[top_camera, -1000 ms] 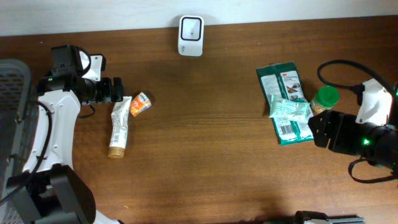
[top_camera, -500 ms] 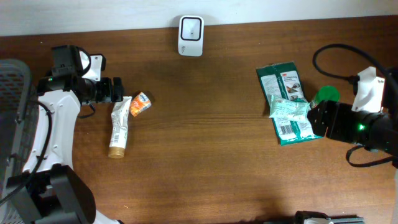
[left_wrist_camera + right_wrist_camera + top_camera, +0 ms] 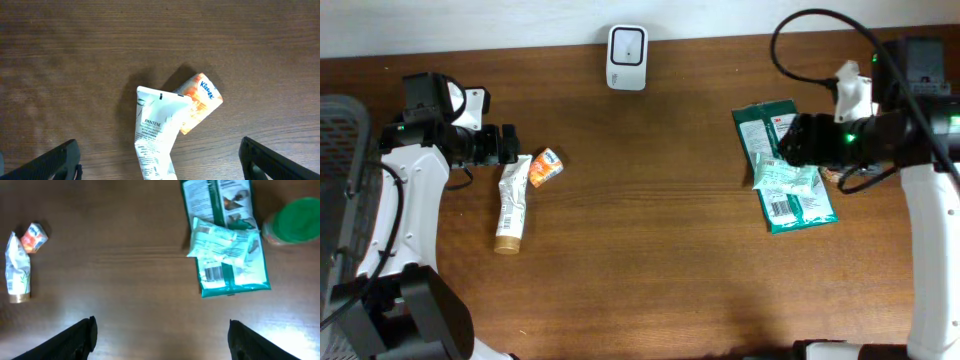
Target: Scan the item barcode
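Hovering over pale green sachet point(image 3: 222, 240), approach step; right jaws open, empty. Left jaws open beside white plastic tube point(image 3: 152, 135). Next: descend, grip sachet, show barcode to white wall-side scanner point(image 3: 627, 44).

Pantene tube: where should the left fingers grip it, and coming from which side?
Grip the tube mid-body, across its narrow width, coming down from above. It lies flat on the table, so only its long edges offer opposing faces. Stay off the wide crimped end, which touches the Kleenex pack; the body toward the cap looks clear on both sides.
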